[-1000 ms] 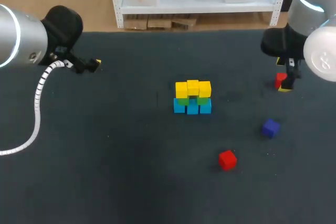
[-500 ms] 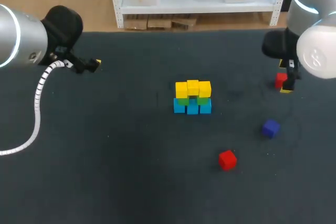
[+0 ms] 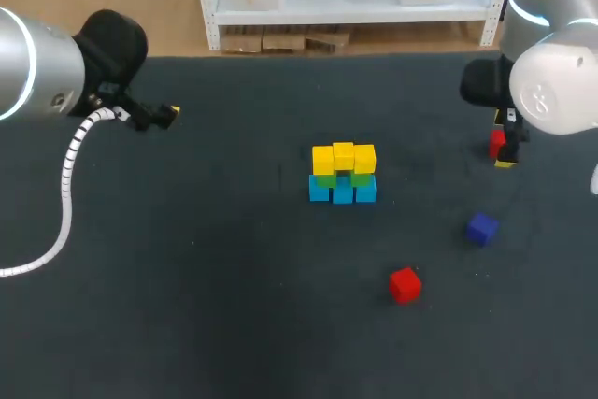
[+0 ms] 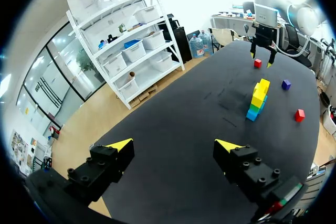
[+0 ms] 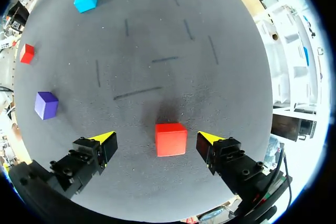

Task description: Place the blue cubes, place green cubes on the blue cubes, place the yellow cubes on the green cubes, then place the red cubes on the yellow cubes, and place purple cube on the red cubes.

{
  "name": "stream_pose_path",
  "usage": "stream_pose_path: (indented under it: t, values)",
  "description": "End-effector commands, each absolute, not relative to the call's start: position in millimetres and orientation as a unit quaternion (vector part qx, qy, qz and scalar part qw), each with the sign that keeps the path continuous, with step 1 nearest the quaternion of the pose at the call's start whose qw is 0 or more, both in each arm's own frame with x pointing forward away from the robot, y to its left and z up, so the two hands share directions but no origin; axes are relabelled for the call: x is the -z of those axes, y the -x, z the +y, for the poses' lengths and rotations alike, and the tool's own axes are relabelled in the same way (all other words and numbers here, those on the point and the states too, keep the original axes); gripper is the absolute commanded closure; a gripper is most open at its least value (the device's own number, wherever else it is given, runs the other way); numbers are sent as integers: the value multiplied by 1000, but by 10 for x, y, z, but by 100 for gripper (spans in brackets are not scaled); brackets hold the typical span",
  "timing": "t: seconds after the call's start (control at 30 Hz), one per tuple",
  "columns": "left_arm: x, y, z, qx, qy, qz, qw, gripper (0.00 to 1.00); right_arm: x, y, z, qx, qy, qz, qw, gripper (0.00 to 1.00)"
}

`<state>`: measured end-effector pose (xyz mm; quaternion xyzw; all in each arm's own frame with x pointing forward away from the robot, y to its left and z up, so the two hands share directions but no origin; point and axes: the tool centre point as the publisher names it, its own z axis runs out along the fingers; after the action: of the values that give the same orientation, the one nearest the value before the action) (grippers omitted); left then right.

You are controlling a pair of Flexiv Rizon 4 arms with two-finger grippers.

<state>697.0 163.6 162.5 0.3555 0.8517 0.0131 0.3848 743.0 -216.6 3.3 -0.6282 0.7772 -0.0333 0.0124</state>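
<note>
Dark desk (image 3: 187, 277) carries the blue-green-yellow stack (image 3: 343, 173) at centre | right arm has shifted slightly; right tool (image 5: 156, 138) spread astride red cube (image 5: 170, 139) at far right, not gripping, so red layer likely next | left tool (image 4: 173, 146) spread, empty

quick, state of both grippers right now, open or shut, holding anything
Left gripper: open, holding nothing.
Right gripper: open, jaws on either side of a red cube but not touching it.
</note>
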Motion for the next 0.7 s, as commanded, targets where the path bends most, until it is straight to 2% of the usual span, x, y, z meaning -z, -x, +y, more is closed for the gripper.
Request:
stream_pose_path:
  t: [0.03, 0.07, 0.1, 0.13, 0.2, 0.37, 0.4, 0.53, 0.6, 0.7]
  values:
    - [-1621, -6980, 1648, -11, -357, 851, 385, 0, -14, -7461, -2175, 29, 627, 778, 10, 0]
    - [-1621, -6980, 1648, -11, -357, 851, 385, 0, -10, -7457, -2185, 30, 626, 779, 9, 0]
    - [-1621, -6980, 1648, -11, -357, 851, 385, 0, -5, -7455, -2197, 30, 624, 781, 8, 4]
    - [-1621, -6980, 1648, -11, -357, 851, 385, 0, 2, -7454, -2209, 31, 623, 781, 5, 16]
    - [-1621, -6980, 1648, -11, -357, 851, 385, 0, 11, -7451, -2225, 30, 622, 782, 3, 47]
    - [-1621, -6980, 1648, -11, -357, 851, 385, 0, 26, -7445, -2246, 28, 620, 784, 0, 63]
    - [-1621, -6980, 1648, -11, -357, 851, 385, 0, 30, -7441, -2248, 29, 620, 784, -1, 70]
    - [-1621, -6980, 1648, -11, -357, 851, 385, 0, 39, -7429, -2238, 30, 622, 783, -3, 87]
    - [-1621, -6980, 1648, -11, -357, 851, 385, 0, 39, -7424, -2233, 30, 622, 783, 0, 100]
    - [-1621, -6980, 1648, -11, -357, 851, 385, 0, 39, -7411, -2227, 26, 620, 784, 6, 100]
